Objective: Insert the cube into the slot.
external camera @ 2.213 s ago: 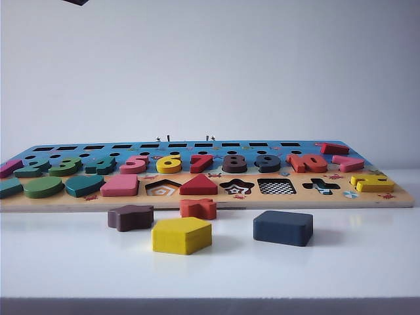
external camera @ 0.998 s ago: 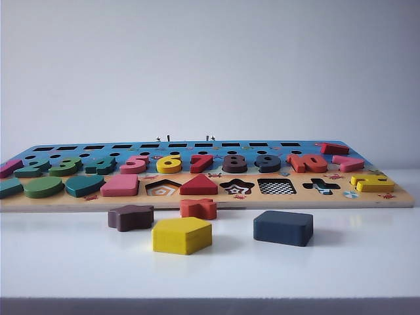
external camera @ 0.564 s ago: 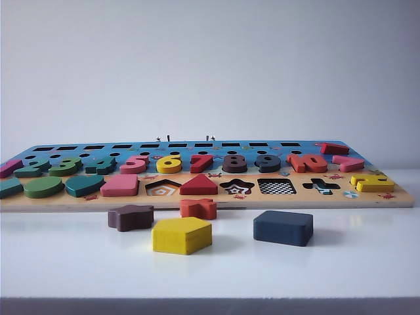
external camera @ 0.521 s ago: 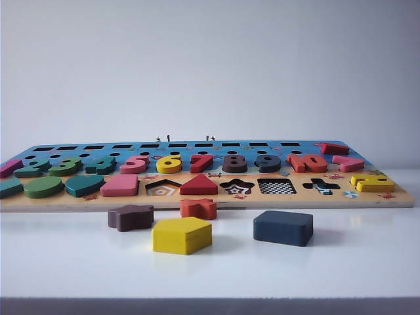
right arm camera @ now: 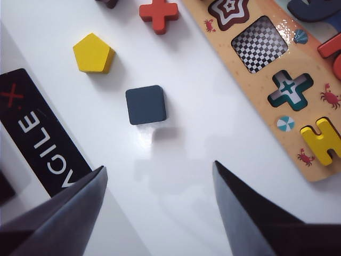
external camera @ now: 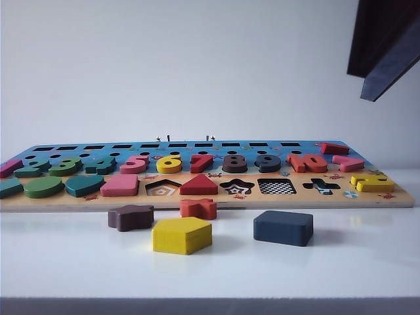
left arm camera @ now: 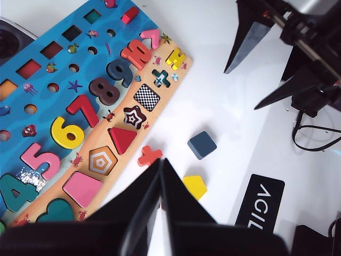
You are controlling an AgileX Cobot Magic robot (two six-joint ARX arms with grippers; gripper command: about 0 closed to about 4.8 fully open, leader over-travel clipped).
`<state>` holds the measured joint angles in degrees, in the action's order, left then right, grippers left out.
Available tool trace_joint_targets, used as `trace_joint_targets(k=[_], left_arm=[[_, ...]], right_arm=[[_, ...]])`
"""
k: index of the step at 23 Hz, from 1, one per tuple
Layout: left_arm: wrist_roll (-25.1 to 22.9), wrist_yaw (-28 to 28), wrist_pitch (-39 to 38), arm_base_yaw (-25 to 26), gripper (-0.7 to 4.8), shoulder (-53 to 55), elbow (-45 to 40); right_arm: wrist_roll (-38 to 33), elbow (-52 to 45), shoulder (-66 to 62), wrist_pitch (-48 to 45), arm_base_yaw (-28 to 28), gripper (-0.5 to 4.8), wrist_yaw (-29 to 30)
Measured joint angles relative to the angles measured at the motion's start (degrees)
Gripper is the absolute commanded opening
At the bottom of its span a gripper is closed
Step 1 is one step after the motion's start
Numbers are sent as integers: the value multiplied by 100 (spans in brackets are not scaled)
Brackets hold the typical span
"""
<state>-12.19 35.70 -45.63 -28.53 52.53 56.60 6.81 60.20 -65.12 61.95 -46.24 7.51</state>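
Right gripper (right arm camera: 157,205) hangs high at two o'clock over the table, jaws apart and empty. Left gripper (left arm camera: 161,178), jaws together, waits above. Nothing is done yet: the cube (external camera: 283,228) lies nearby, the slot (external camera: 276,186) beyond at twelve o'clock, empty.

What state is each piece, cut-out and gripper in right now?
cube: loose on the table, off the board, ungripped.
slot: empty, checkered bottom showing.
star cut-out: empty.
cross cut-out: empty.
yellow pentagon: loose on the table.
red cross: loose on the table.
right gripper: jaws open, above the table near the cube, holding nothing.
left gripper: jaws shut, empty, held high above the table.
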Motion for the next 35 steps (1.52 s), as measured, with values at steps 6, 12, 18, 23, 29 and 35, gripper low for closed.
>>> trace_joint_targets(k=[6,12,18,23,29,35], left_arm=[[0,0,0,0,17,0,0],[2,2,0,0,17,0,0],[0,0,66,0,17,0,-2],[0,0,350,0,17,0,0],[0,0,380,0,17,0,0],[0,0,378,0,17,0,0]], right_arm=[[-693,-2,-444,-549,-282,429,-94],[-787,-4,-863,-719,-396,427,-46],[-680,-7,-1316,-734,-396,421,-7],[-256,-7,-1613,-756,-446,421,-13],[-79,-7,-1692,-955,-551,421,-22],[-76,-7,-1904,-1056,-551,421,-138]])
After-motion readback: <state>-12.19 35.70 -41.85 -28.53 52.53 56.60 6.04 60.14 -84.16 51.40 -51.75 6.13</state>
